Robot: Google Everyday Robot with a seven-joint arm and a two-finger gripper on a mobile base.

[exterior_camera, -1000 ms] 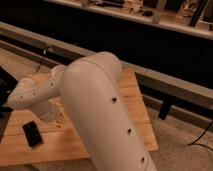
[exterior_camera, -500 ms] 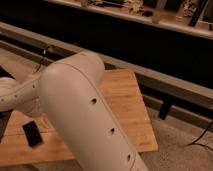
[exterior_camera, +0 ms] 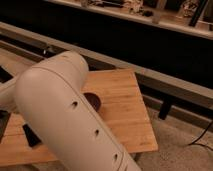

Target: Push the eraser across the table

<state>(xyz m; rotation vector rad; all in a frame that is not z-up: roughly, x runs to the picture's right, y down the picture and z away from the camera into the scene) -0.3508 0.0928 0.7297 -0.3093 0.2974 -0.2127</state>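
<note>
The table is viewed from above, and much of its plank top is covered by the arm's thick white link, which is held over the table's left half. The eraser — a small dark block — is seen lying flat on the table's left part, near its front edge, partly hidden by the link. A dark round object is seen at the table's middle. The gripper is hidden beyond the table's left end — neither its opening nor any hold can be told.
</note>
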